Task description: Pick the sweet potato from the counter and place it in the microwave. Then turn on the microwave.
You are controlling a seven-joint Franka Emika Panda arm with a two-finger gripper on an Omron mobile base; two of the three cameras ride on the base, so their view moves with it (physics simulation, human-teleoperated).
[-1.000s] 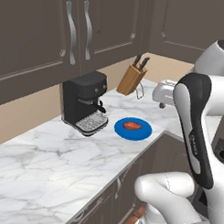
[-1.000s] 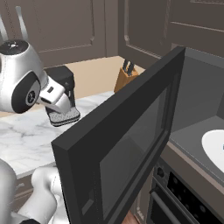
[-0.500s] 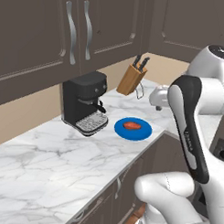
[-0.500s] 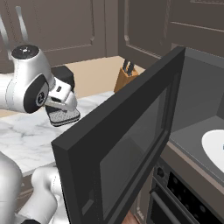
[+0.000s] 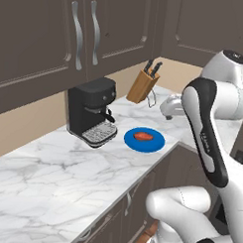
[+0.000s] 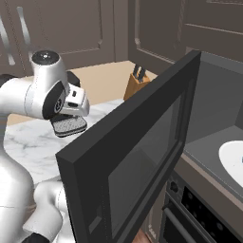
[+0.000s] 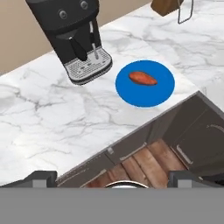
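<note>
Sweet potato (image 7: 142, 78): lay on the blue plate (image 7: 162, 95), on the counter (image 7: 57, 118) beside the coffee machine (image 5: 92, 115).
Gripper (image 7: 109, 176): jaws fully apart, high above, empty.
Approach: should descend centred, jaws straddling the short axis.
Microwave (image 6: 156, 142): door open.

Dark brown wall cabinets (image 5: 81, 37), tan backsplash (image 5: 29, 132), wood floor (image 7: 140, 168).

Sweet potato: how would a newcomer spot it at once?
Find the black coffee machine on the marble counter. Right of it lies a round blue plate. The sweet potato is the small reddish-orange lump on that plate, the only food there.
</note>
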